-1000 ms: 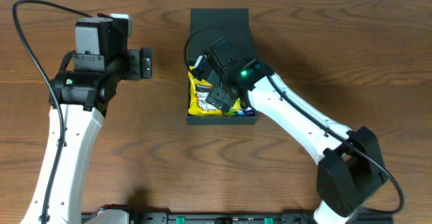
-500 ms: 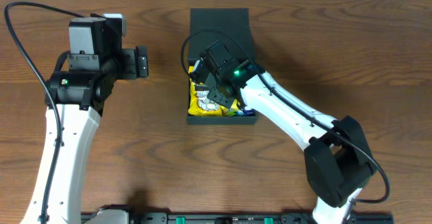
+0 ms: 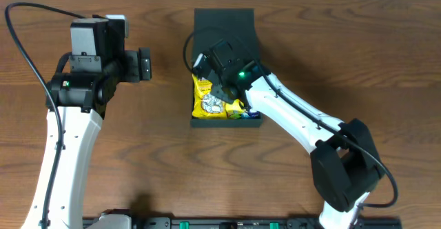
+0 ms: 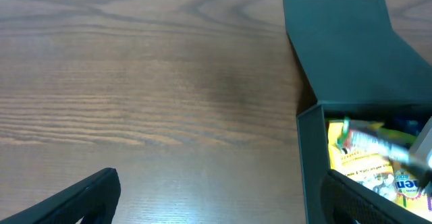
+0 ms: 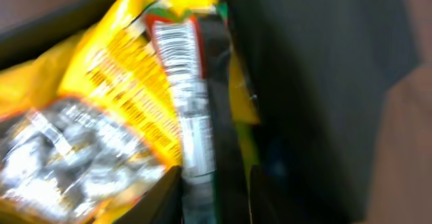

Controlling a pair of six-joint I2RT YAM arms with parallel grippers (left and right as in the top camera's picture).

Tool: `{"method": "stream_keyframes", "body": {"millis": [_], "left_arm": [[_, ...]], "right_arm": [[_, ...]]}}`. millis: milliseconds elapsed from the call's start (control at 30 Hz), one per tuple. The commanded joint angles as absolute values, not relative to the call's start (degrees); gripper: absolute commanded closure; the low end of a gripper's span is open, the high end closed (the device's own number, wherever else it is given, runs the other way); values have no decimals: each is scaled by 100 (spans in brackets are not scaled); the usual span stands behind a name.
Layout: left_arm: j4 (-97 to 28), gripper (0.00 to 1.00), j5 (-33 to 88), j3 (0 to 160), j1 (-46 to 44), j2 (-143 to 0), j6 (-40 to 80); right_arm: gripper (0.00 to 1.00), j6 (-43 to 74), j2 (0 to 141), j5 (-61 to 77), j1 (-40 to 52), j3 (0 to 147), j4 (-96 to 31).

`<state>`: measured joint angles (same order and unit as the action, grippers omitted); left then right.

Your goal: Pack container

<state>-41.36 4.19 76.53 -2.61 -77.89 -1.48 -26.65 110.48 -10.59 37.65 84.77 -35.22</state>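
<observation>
The dark teal container [image 3: 226, 123] sits at the table's middle with its flap lid [image 3: 224, 22] laid open behind it. Yellow snack packets [image 3: 210, 101] fill its left side. My right gripper [image 3: 209, 81] reaches into the box near its back wall. In the right wrist view its jaws [image 5: 216, 177] stand narrow on the edge of a packet with a white barcode strip [image 5: 182, 82], beside a yellow packet [image 5: 115, 82] and the dark box wall [image 5: 310, 82]. My left gripper [image 3: 146, 63] hangs open over bare table left of the box [image 4: 310, 150], holding nothing [image 4: 223, 180].
A blue packet [image 3: 248, 112] shows at the box's front right corner under the right arm. The right arm's cable loops over the lid. Bare wooden table [image 3: 138, 139] lies left and in front of the box.
The right gripper's jaws have closed down from wide onto a packet edge, and it has shifted toward the back of the box. The left arm drew slightly left, then stayed still.
</observation>
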Motion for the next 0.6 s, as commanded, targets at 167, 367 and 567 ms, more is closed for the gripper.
{"method": "stream_keyframes", "body": {"millis": [167, 367, 567], "left_arm": [[-4219, 5, 454, 7666, -226, -7679, -102], [-4217, 5, 454, 7666, -226, -7679, -104], [-4213, 5, 454, 7666, -226, -7679, -104]], "right_arm": [[74, -3498, 11065, -1286, 3496, 8453, -2967], [59, -3885, 11065, -1214, 3286, 8453, -2908], [43, -3885, 11065, -1221, 3214, 8455, -2886]]}}
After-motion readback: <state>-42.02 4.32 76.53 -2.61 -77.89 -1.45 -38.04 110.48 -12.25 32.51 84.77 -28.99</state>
